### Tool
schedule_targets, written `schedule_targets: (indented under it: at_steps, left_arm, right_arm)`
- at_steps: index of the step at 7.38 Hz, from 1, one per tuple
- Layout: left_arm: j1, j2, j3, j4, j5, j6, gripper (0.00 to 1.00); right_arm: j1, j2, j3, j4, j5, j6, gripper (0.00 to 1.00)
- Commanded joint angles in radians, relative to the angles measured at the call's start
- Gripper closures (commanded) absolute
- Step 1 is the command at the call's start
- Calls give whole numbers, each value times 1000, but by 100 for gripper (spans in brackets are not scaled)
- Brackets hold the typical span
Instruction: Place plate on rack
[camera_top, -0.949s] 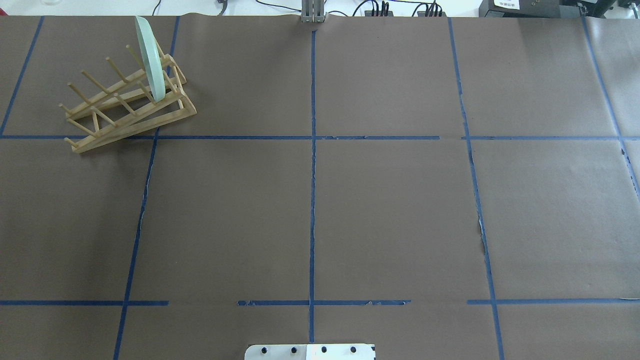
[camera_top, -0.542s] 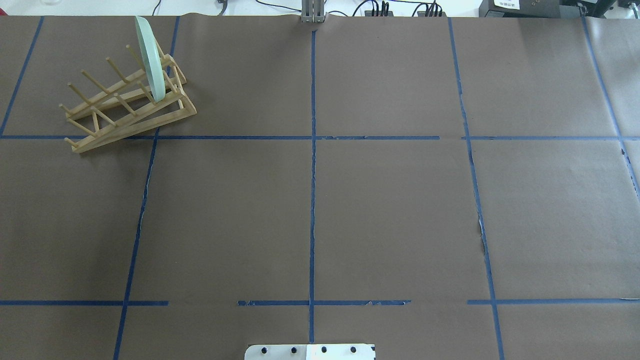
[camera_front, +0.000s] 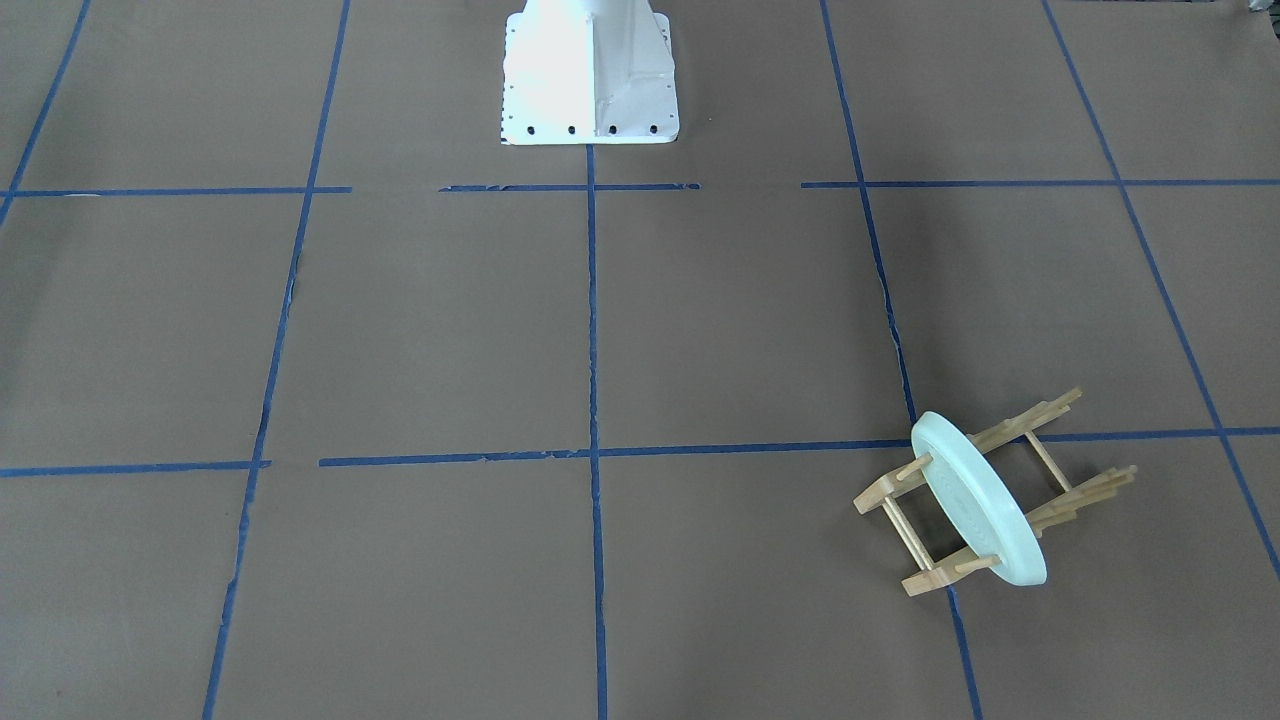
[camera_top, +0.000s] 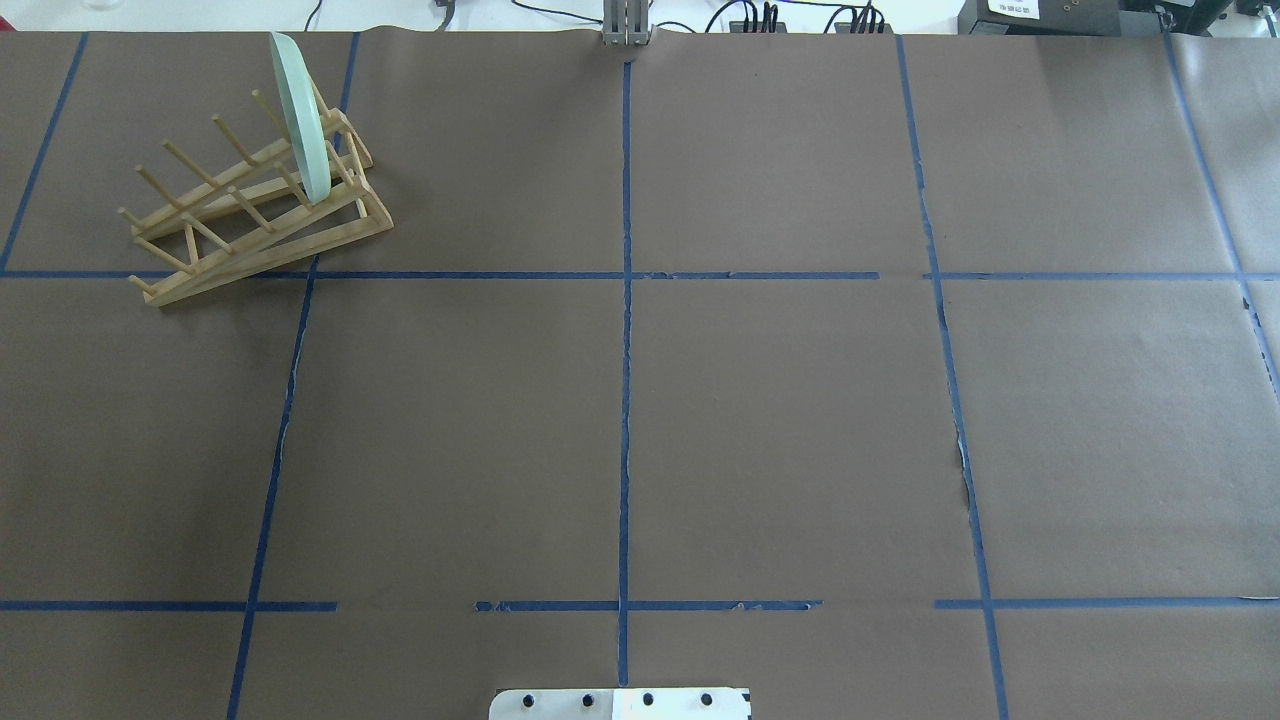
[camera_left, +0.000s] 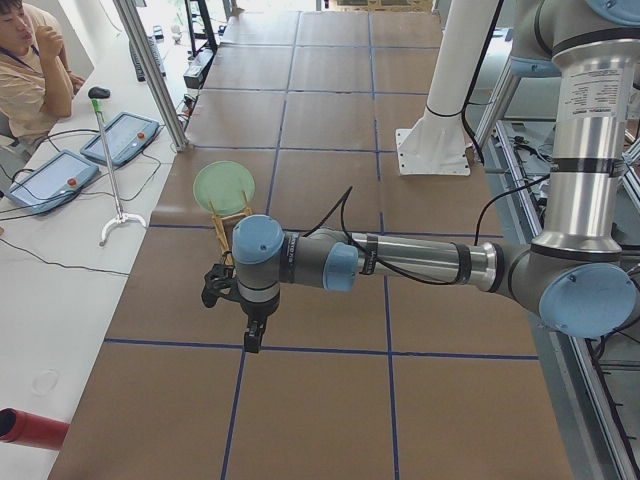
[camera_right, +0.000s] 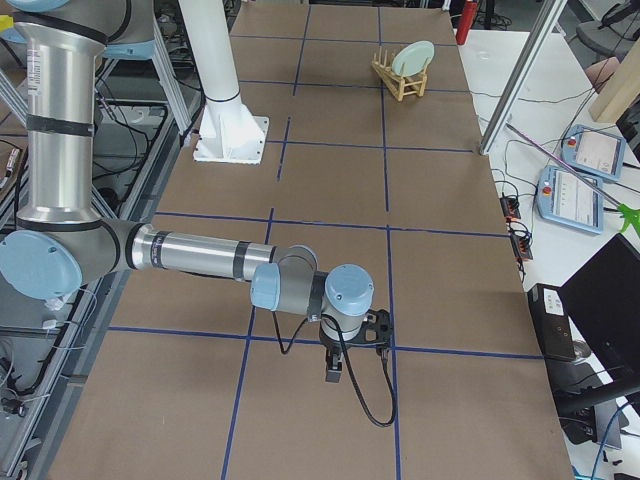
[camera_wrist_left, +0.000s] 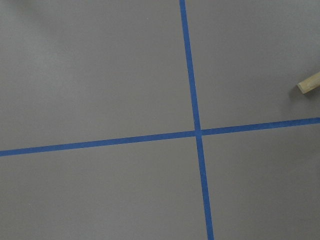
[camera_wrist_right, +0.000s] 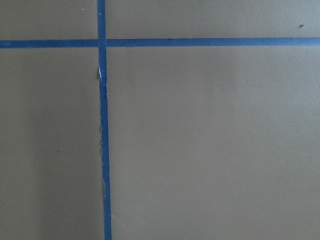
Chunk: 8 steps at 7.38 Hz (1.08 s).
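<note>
The pale mint-green plate (camera_top: 300, 120) stands on edge between the pegs at one end of the light-wood rack (camera_top: 250, 215), at the table's far left. Both show in the front-facing view, plate (camera_front: 980, 510) and rack (camera_front: 1060, 500), and in the exterior left view, plate (camera_left: 224, 185) and rack (camera_left: 228, 225). No gripper touches them. My left gripper (camera_left: 253, 338) hangs over the table near the rack; I cannot tell if it is open. A rack rail end (camera_wrist_left: 309, 82) shows in the left wrist view. My right gripper (camera_right: 335, 368) hangs far from the rack; I cannot tell if it is open.
Brown paper with a blue tape grid (camera_top: 625, 400) covers the table. The robot's white base (camera_front: 590, 70) stands at the near middle edge. An operator (camera_left: 30, 70) and teach pendants (camera_left: 120, 135) are beyond the far edge.
</note>
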<state>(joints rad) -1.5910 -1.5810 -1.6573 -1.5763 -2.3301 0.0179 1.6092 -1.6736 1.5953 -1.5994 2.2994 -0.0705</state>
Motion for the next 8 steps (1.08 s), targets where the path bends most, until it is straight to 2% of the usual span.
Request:
schedule_targets:
  at_steps: [1,8]
  left_arm:
    - [-1,-19,-19,106,-64,1,0]
    - [-1,-17,28,94,-71,91,0]
  right_arm:
    - [0,0,0,1,0,1,0]
    - [0,0,0,1,0,0,0]
